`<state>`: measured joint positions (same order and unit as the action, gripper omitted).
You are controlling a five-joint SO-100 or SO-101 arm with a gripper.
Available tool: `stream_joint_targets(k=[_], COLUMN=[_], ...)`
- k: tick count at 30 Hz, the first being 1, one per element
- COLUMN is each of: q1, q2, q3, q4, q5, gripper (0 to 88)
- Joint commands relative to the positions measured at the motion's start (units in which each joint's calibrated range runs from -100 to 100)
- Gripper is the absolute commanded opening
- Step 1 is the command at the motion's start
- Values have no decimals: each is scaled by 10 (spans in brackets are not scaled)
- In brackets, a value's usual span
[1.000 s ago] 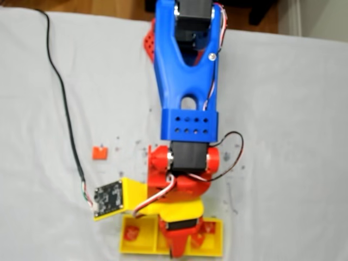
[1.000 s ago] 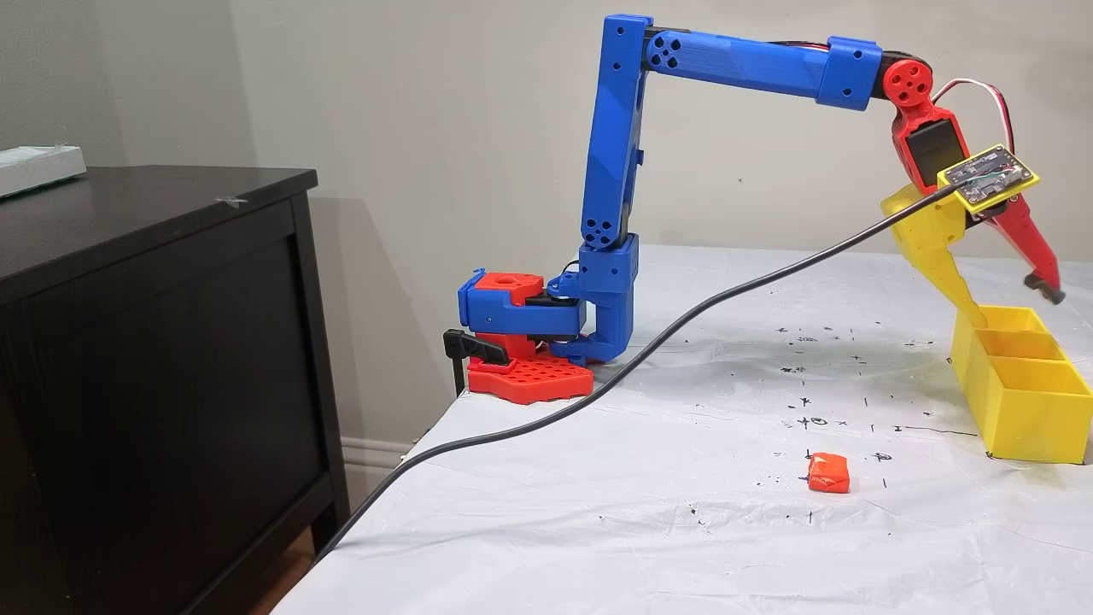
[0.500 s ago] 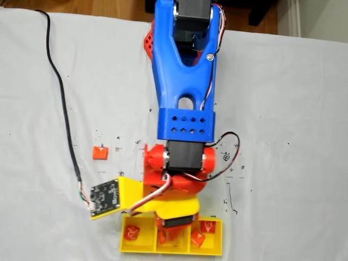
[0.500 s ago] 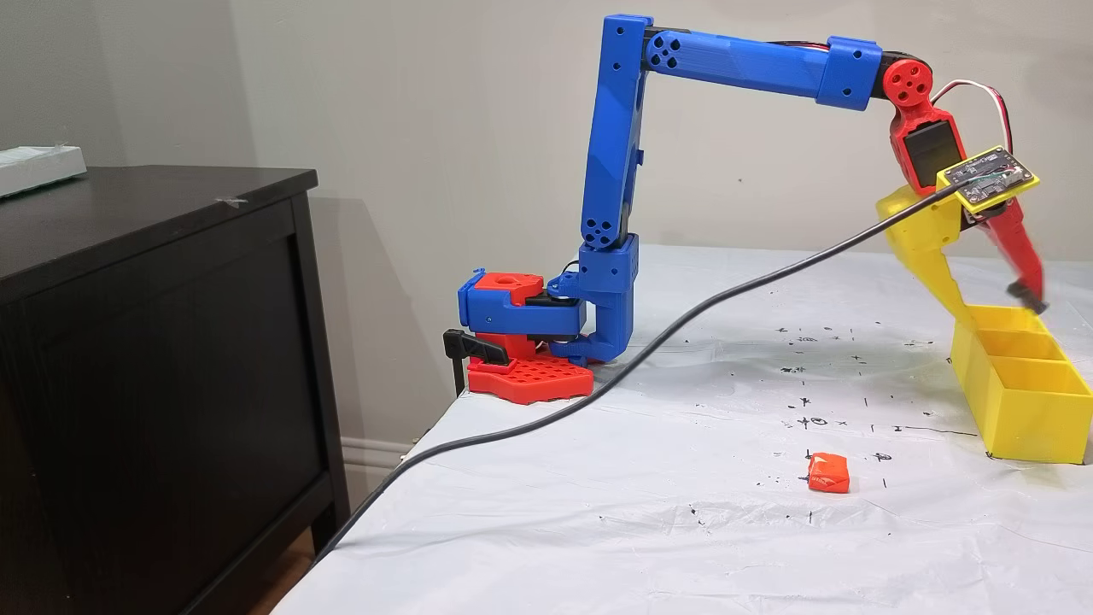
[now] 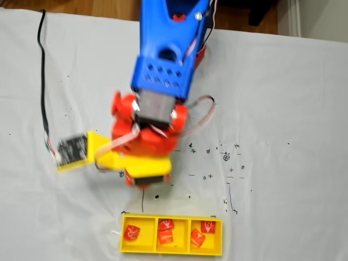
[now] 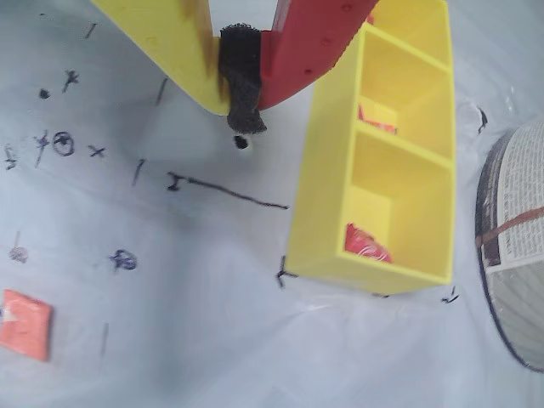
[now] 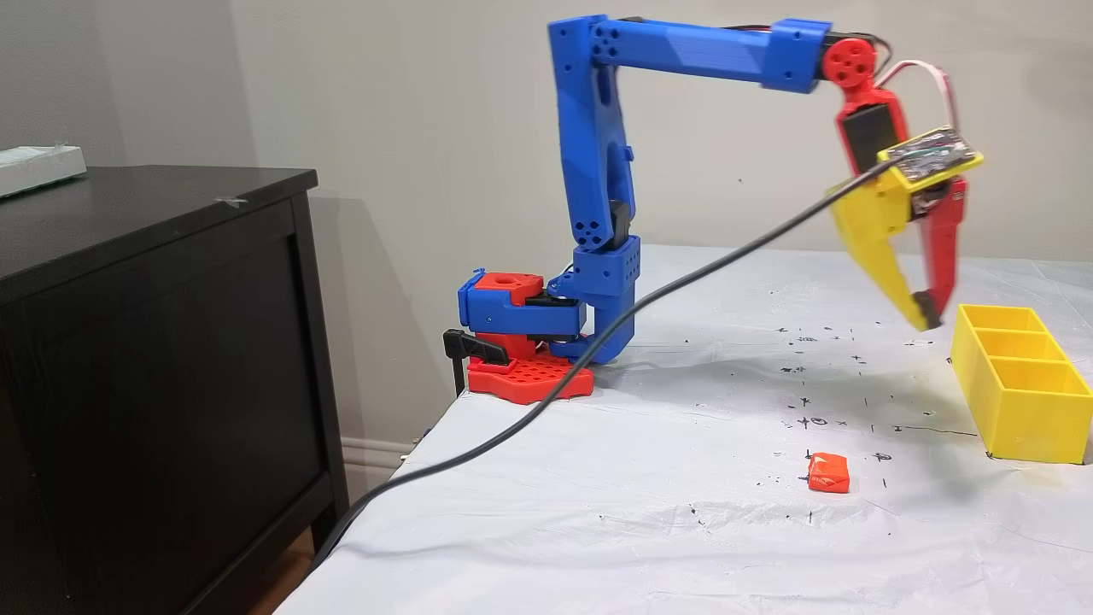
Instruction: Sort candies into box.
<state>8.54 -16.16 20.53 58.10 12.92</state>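
White sheeting [image 7: 683,530] carries the box [image 5: 171,251], long axis left-right, beside the seemingly closed, empty gripper [image 7: 926,314].

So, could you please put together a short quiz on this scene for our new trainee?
1. True or false: the pincer is holding a candy.
2. In a fixed view from above, how many candies lie in the box?
3. Where is the loose candy? A) on the white cloth, apart from the box; B) in the box's middle compartment; C) between the pincer's fingers.

Key:
1. False. Its jaws are shut on nothing.
2. Five: one in the left compartment, two in the middle and two in the right.
3. A.
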Motion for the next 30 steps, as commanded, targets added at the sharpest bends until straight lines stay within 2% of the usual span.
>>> stream_joint_targets(k=[1,14,21,30], q1=[5,29,79,147], q2=[-109,-61,-89,19], q3=[42,-23,10,-15], q4=[2,36,48,44], q5=[7,18,48,86], gripper=[2,2,2,2])
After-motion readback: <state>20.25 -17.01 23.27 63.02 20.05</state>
